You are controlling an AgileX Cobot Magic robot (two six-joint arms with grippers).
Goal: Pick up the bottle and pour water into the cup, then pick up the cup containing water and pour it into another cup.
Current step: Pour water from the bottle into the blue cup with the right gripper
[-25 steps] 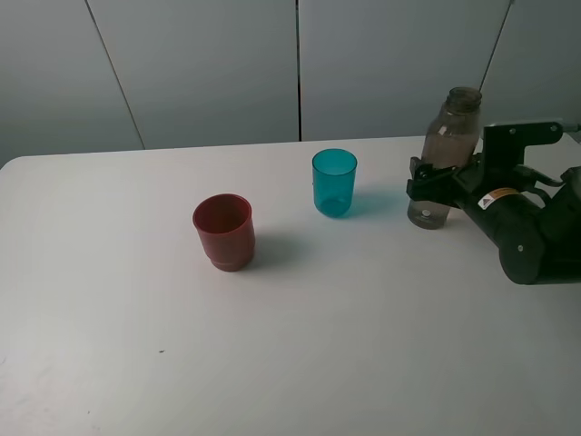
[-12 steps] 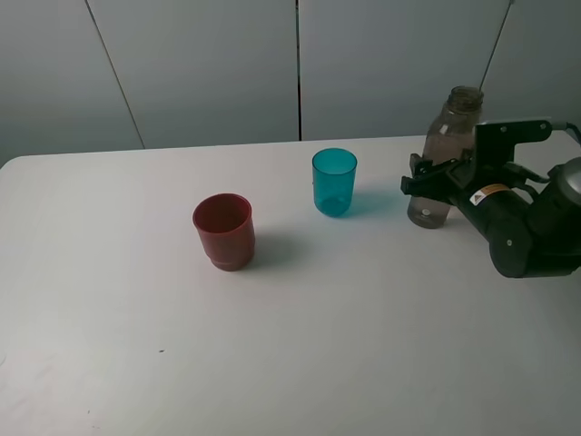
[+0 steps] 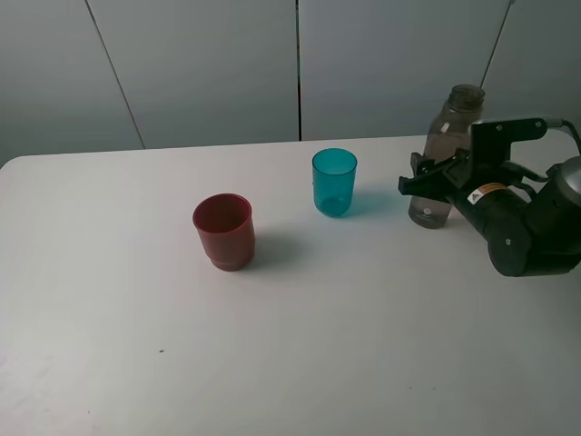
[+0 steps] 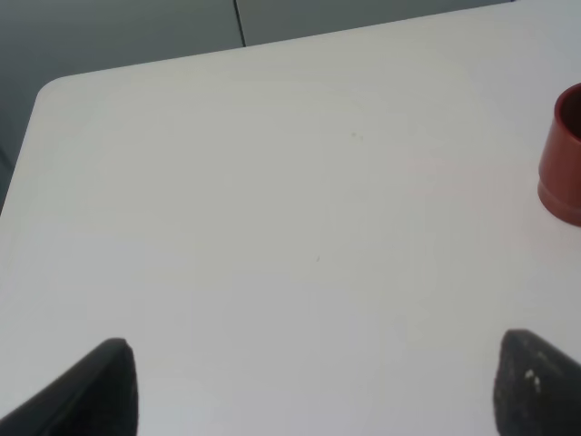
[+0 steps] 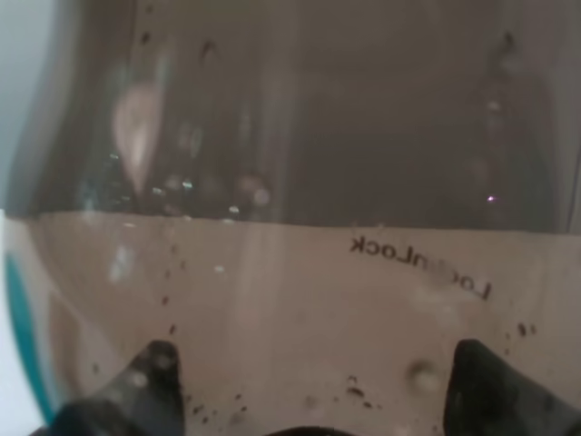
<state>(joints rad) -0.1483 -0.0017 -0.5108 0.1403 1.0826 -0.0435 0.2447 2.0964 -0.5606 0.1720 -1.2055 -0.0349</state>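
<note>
The bottle point(image 3: 447, 150), smoky grey-brown and uncapped, stands upright at the table's back right. My right gripper point(image 3: 420, 182) has closed, with its jaws on either side of the bottle's lower half. In the right wrist view the bottle point(image 5: 300, 182) fills the frame between my dark fingertips point(image 5: 154, 381). The teal cup point(image 3: 334, 182) stands left of the bottle and shows as a teal sliver point(image 5: 20, 327). The dark red cup point(image 3: 223, 231) stands further left and nearer the front. My left gripper point(image 4: 313, 391) is open and empty over bare table, with the red cup point(image 4: 565, 154) at the frame's edge.
The white table point(image 3: 300, 345) has a rounded back left corner point(image 4: 54, 91). A grey panelled wall point(image 3: 209, 64) runs behind its back edge. The bulky right arm point(image 3: 531, 227) hangs over the table's right side.
My right gripper has risen slightly along the bottle and the arm has tilted. The bottle and both cups have not moved.
</note>
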